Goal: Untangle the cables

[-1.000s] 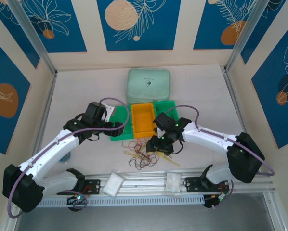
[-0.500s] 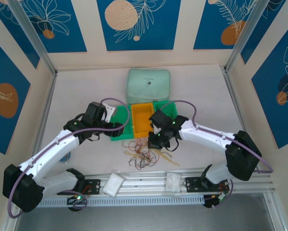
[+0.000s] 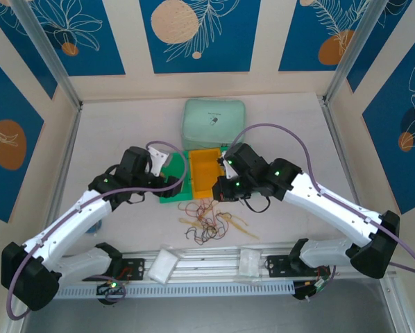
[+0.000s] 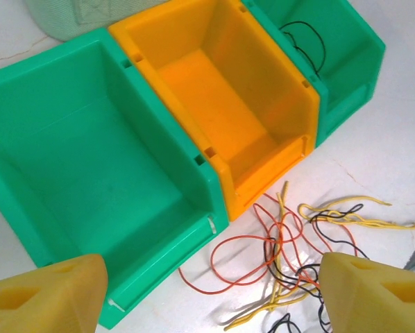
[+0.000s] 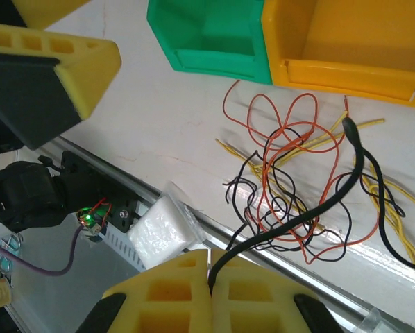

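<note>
We find the loose tangle of thin yellow, red-orange and black cables (image 3: 206,222) on the pale table (image 3: 124,132), just at 6 o'clock of the open orange plastic bin (image 3: 206,172).

The right gripper (image 5: 209,267) is pinched closed on one black cable (image 5: 311,208). That cable runs from the jaws toward 1 o'clock, across the red loops and yellow strands. The left gripper (image 4: 209,277) hangs with its yellow fingers (image 4: 44,291) spread wide and nothing between them, above the near lip of the left green plastic bin (image 4: 89,173).

That bin touches the orange one at its 9 o'clock. A second green plastic bin (image 4: 346,48) touches the orange one at 3 o'clock and has a thin black cord (image 4: 306,40) inside. A mint-green fabric pouch (image 3: 214,123) lies at 12 o'clock of the bins.

The bin fronts wall the tangle in at 12 o'clock. The aluminium rail (image 3: 207,258) runs close by at 6 o'clock, with white padded blocks (image 3: 164,266) at 7 and 5 o'clock. Bare table opens at 9 and 3 o'clock under the arms, and wider toward 10 and 2 o'clock.
</note>
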Action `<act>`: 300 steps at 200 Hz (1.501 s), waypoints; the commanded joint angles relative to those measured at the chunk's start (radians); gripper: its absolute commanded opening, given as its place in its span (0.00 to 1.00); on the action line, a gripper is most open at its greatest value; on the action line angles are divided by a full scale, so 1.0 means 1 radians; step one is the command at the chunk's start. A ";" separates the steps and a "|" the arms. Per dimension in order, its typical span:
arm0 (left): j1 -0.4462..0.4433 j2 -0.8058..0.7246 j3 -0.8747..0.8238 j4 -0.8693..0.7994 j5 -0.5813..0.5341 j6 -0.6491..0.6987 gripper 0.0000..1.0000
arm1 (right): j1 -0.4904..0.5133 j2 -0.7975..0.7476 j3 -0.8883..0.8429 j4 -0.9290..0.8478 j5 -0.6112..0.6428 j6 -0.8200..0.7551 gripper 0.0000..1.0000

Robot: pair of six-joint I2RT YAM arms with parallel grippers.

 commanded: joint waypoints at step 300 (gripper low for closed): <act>-0.434 0.502 -0.138 0.714 -0.009 -0.046 0.21 | -0.534 -0.302 0.036 0.098 -0.398 -0.075 0.00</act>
